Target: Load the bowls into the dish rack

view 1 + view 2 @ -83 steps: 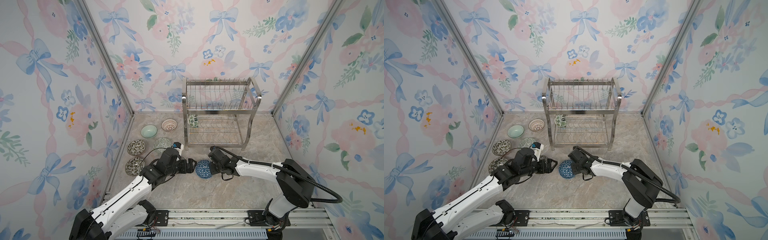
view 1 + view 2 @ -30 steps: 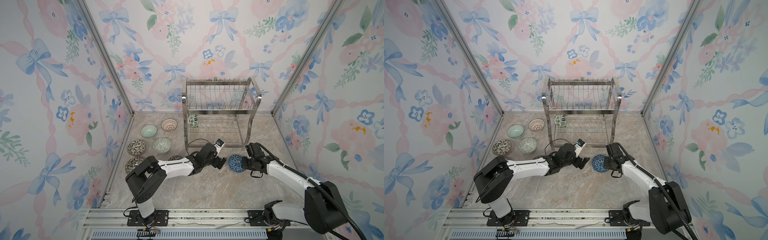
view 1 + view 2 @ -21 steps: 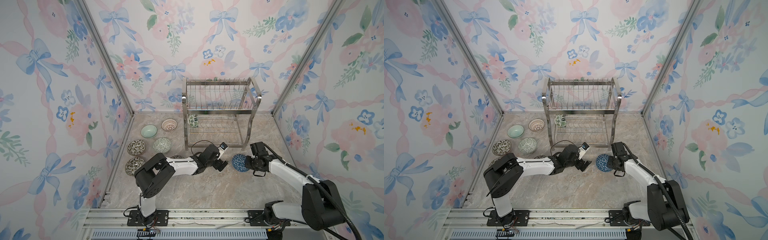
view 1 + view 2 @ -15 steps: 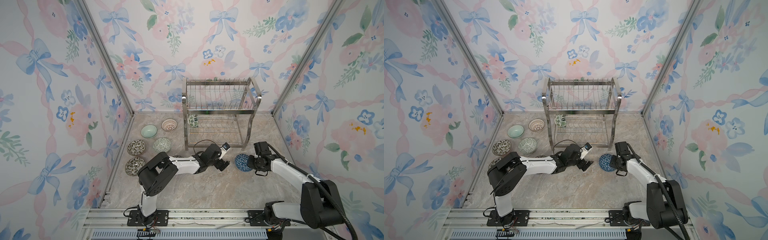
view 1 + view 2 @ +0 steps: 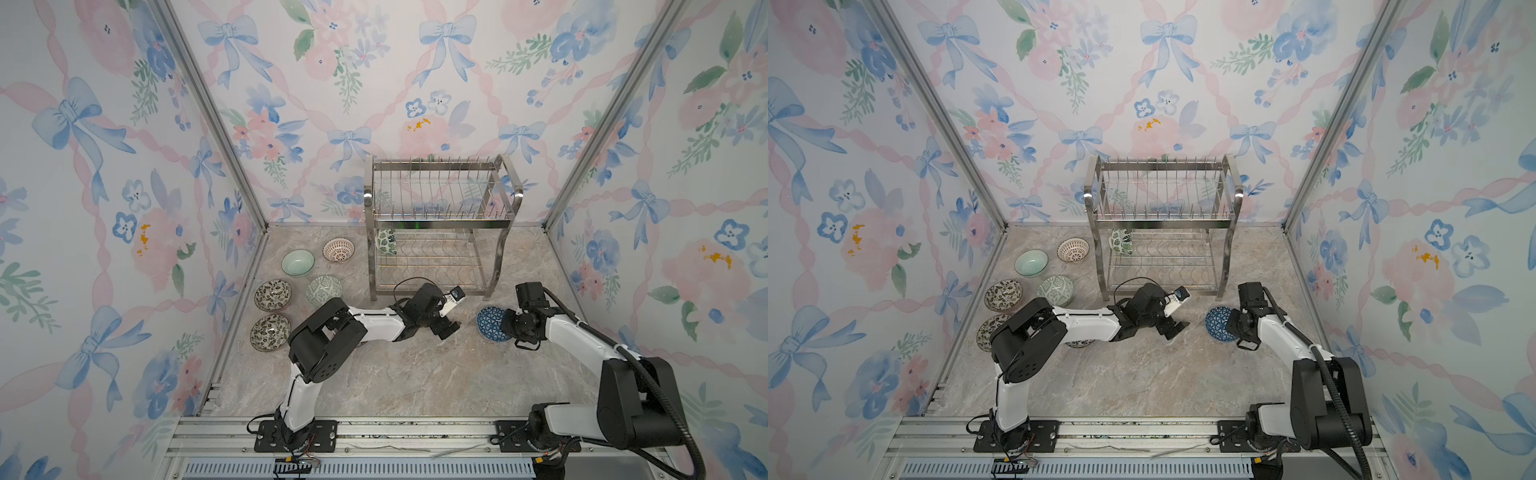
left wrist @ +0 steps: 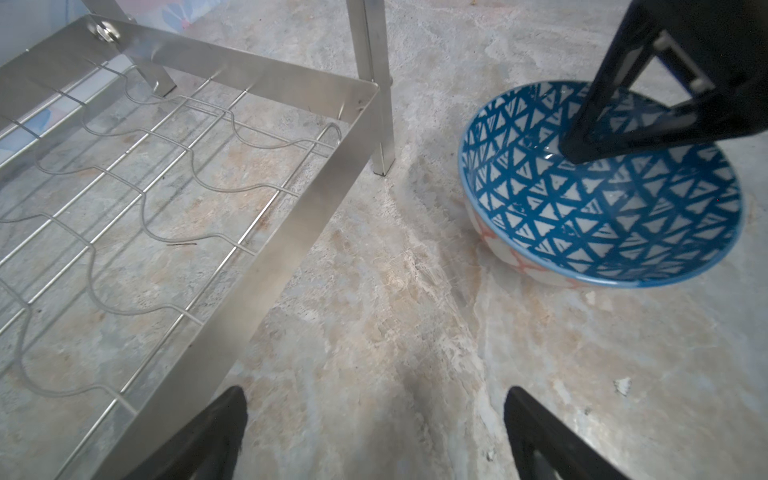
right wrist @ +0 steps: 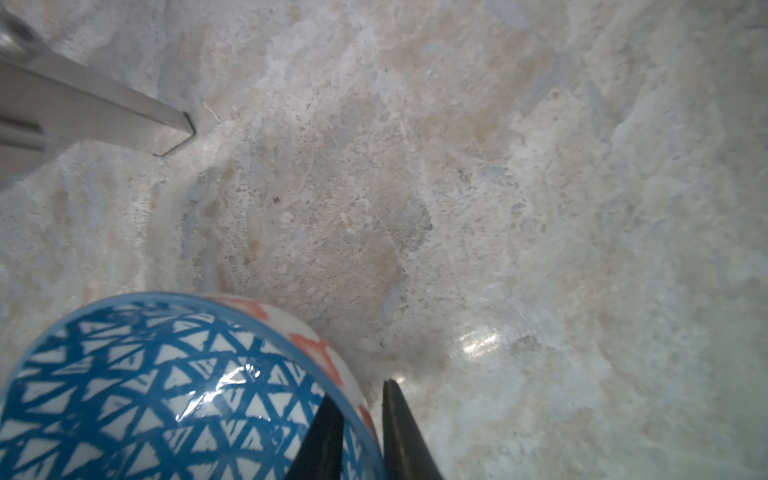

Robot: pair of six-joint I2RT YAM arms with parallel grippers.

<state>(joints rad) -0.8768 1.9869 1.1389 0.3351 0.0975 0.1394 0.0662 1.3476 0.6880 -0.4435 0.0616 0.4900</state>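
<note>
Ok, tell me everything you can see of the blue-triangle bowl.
The blue-triangle bowl is small, round, glossy like glazed ceramic: blue triangle lattice on white inside, blue rim, white outside with orange-red marks. It is tilted, its opening towards the left arm, near the dish rack's front right leg. The right end effector pinches its rim, one finger inside, one outside. Whether it touches the table is unclear.

Stainless-steel wire dish rack (image 6: 270, 266): flat bands brushed, thin wires smooth, all shiny.
Blue-triangle round ceramic bowl (image 6: 602, 216): glossy glaze, bright highlights.
Marble-patterned grey-beige table (image 7: 457, 166): smooth, mostly matt, faint sheen.
Right end effector (image 7: 358, 395) fingers (image 7: 399, 432): black plastic, matt.
</note>
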